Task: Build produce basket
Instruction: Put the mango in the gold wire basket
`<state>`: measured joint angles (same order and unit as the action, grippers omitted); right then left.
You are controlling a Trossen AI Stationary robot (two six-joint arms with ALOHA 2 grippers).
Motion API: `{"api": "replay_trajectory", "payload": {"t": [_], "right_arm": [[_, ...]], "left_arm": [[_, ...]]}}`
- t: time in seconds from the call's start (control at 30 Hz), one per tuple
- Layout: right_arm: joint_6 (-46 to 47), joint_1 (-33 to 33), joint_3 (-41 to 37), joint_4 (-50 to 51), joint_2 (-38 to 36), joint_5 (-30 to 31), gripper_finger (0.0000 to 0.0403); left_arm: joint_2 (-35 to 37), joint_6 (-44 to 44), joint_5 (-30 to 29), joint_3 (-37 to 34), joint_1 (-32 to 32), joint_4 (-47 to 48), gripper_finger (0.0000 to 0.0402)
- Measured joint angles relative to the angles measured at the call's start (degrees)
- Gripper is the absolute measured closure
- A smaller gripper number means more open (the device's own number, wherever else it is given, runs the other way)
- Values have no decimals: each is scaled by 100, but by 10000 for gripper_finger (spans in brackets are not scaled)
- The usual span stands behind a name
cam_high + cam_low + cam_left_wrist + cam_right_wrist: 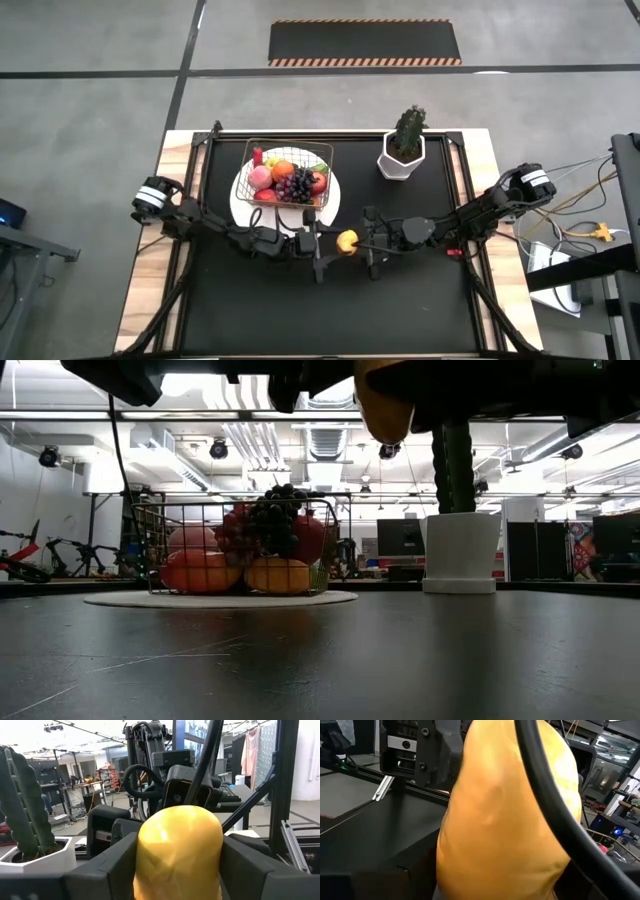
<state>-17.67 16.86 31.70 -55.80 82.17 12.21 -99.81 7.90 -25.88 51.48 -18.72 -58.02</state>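
Overhead, the yellow mango point(347, 241) hangs between the left hand point(322, 243) and right hand point(368, 243), just in front of the basket point(288, 176). At counter level it floats to the right of the basket. Each wrist view shows the mango pinched between both hands' closed fingers point(107, 865).

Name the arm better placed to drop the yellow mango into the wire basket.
Left. The left gripper grips the yellow toy mango and sits just beside the wire mesh basket; the right gripper lies farther away.
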Motion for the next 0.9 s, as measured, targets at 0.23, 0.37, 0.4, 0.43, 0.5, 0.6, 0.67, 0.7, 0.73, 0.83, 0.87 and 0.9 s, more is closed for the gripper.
{"api": "replay_trajectory", "payload": {"t": [0.23,0.37,0.4,0.43,0.5,0.6,0.67,0.7,0.73,0.83,0.87,0.9], "right_arm": [[56,-2,1,32,0,135,64],[56,-2,2,109,0,138,47],[56,-2,0,111,0,138,46],[55,-2,2,113,0,139,45],[61,-2,2,136,-40,145,45],[186,-2,1,231,-206,193,44],[322,-1,2,420,-400,316,44],[396,0,2,555,-513,397,44],[480,0,2,726,-639,483,44],[678,0,2,1369,-1059,595,44],[776,0,2,1589,-1205,601,44],[839,0,2,1802,-1349,601,44]], "left_arm": [[10,-1,-2,-5,1,0,193],[20,28,-83,-13,0,24,195],[37,45,-127,-15,0,57,195],[54,50,-134,-28,0,63,195],[113,78,-186,-49,0,125,195],[236,197,-380,-73,-2,329,196],[385,202,-497,-103,0,582,196],[475,202,-560,-117,4,732,196],[572,203,-654,-118,10,922,196],[918,205,-994,-119,11,1662,196],[1059,203,-1126,-120,11,1970,196],[1211,201,-1275,-120,20,2266,196]]}}
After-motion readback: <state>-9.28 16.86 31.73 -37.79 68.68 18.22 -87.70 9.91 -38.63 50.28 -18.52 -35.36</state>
